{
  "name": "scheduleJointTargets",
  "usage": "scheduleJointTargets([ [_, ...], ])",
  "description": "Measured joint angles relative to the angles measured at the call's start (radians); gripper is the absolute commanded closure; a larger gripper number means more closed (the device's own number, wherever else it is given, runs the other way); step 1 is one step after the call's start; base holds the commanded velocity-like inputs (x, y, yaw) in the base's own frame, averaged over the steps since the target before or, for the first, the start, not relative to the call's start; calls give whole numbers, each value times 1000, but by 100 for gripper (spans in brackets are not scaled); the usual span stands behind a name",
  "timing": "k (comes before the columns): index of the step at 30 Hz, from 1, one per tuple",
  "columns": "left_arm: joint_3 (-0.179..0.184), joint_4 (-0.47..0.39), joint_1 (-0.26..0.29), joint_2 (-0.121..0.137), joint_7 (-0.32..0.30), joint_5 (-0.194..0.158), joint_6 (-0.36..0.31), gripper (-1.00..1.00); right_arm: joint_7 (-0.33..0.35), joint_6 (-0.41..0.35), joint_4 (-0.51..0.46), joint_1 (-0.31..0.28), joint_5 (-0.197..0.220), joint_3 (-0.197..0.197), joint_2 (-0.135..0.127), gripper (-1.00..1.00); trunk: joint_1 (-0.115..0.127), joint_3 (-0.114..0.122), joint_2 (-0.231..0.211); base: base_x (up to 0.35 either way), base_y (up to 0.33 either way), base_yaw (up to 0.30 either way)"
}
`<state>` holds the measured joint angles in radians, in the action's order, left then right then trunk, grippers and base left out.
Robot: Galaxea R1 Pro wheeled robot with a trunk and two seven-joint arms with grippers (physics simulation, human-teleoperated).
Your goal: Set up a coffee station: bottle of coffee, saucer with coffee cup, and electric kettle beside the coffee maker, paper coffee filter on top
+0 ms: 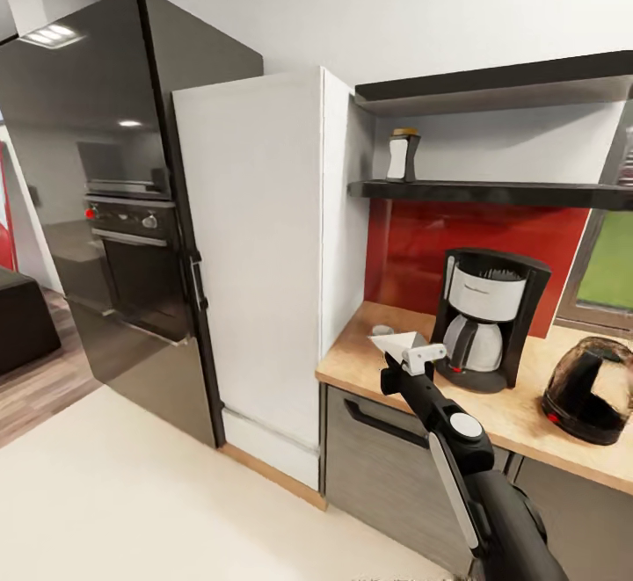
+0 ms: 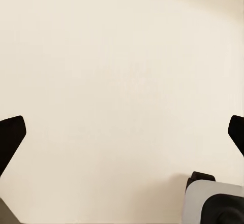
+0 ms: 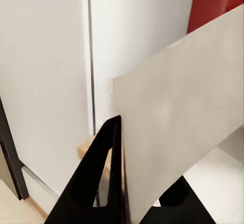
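My right gripper (image 1: 408, 354) is shut on the paper coffee filter (image 1: 392, 340), a white folded cone, above the left end of the kitchen countertop (image 1: 369, 368). In the right wrist view the black fingers (image 3: 99, 176) pinch the filter's white sheet (image 3: 178, 117). The coffee maker (image 1: 486, 317) stands just right of the filter, its glass carafe in place. Further right sits the electric kettle (image 1: 589, 388). The bottle of coffee (image 1: 403, 156) stands on the kitchen shelf (image 1: 492, 192) above. My left gripper (image 2: 123, 135) is open over beige floor.
A tall white cabinet panel (image 1: 255, 265) and a black fridge (image 1: 114, 212) stand left of the counter. A thicker black board (image 1: 492, 84) hangs above the shelf. A small pale round thing (image 1: 381, 330) lies behind the filter. Grey cabinet fronts (image 1: 387, 458) sit below the counter.
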<state>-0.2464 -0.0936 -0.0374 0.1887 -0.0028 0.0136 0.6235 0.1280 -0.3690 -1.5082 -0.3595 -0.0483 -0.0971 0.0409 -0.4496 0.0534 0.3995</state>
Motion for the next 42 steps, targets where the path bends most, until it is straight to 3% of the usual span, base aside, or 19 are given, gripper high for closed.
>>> scheduleJointTargets([
  [19, -2, 0, 0, 0, 0, -1, -1, -100, -1, 1, 1, -1, 0, 0, 0, 100, 0, 0, 0, 0, 0, -281],
  [35, 0, 0, 0, 0, 0, -3, 3, -100, -1, 1, 1, -1, 0, 0, 1, 100, 0, 0, 0, 1, 1, -14],
  [42, -3, 0, 0, 0, 0, -4, 2, -100, -1, 2, 1, 0, 0, 1, 1, 100, 0, 0, 0, 86, 206, -3],
])
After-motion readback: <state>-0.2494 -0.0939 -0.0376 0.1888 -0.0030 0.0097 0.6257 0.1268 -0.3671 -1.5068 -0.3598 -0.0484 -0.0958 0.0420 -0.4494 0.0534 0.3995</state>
